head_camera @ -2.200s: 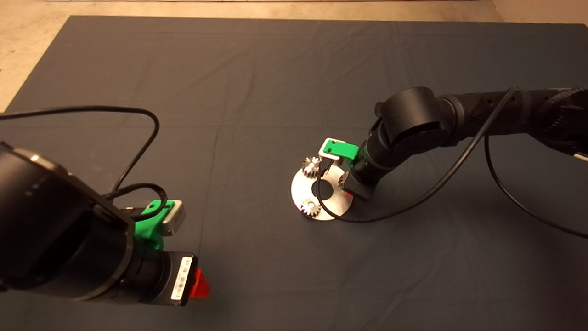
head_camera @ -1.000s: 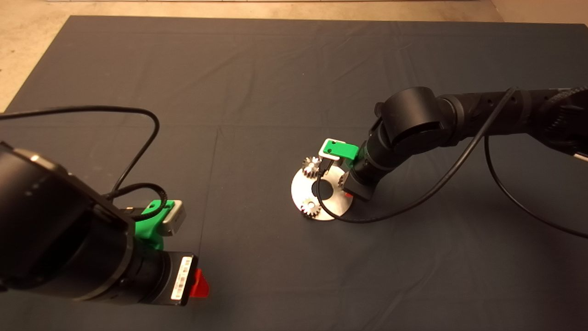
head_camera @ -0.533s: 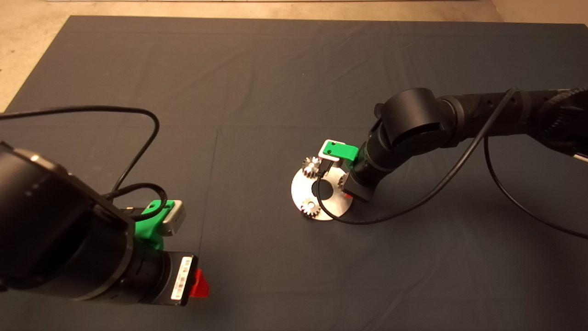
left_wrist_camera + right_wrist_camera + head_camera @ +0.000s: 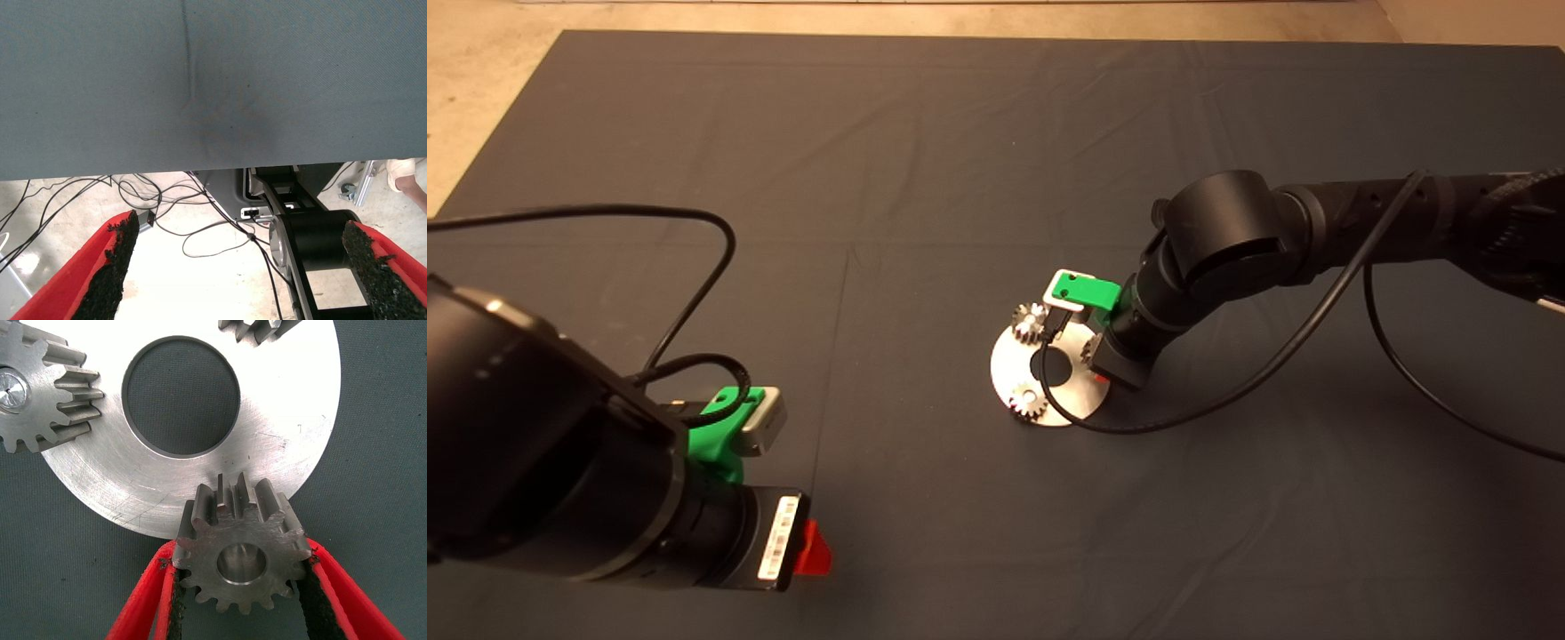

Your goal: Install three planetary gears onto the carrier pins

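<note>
Almost nothing moves since before: my right tool (image 4: 241,583) stays clenched on the third gear (image 4: 241,550) over the disc (image 4: 280,447). To seat it well, I should center its hole on the hidden pin and lower it straight; my left tool (image 4: 240,267) waits released above the counter (image 4: 213,80).

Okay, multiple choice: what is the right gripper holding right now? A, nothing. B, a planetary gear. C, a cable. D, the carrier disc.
B: in the right wrist view the right gripper has its red fingers clamped on both sides of a planetary gear at the carrier disc rim.
</note>
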You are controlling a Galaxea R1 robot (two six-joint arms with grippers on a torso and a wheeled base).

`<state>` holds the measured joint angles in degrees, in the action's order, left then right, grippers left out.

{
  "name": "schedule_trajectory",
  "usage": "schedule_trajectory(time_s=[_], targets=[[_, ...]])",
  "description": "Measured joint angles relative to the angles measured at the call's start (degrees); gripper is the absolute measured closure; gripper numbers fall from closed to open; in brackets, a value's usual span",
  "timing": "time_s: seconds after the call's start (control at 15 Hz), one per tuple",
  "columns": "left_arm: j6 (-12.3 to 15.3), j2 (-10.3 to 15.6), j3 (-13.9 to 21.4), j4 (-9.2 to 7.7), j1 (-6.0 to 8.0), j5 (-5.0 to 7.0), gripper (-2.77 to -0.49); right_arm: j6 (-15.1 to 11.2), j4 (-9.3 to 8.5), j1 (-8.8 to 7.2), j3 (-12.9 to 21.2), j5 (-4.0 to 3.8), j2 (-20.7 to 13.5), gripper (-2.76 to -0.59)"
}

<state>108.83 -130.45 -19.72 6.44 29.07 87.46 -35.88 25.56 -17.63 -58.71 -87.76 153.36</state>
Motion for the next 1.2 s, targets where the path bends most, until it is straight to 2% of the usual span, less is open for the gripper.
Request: schedule_trajectory(time_s=[0.47,0.8,1.2], targets=[[0.0,0.0,0.0,0.0,0.0,0.0,-2.17,0.0,0.23,0.0,0.0,0.0,0.0,-1.01],[0.0,0.0,0.0,0.0,0.0,0.0,-2.17,0.0,1.58,-0.01,0.0,0.0,0.0,-1.01],[0.0,0.0,0.0,0.0,0.0,0.0,-2.17,-0.3,1.67,0.01,0.0,-0.02,0.0,-1.01]])
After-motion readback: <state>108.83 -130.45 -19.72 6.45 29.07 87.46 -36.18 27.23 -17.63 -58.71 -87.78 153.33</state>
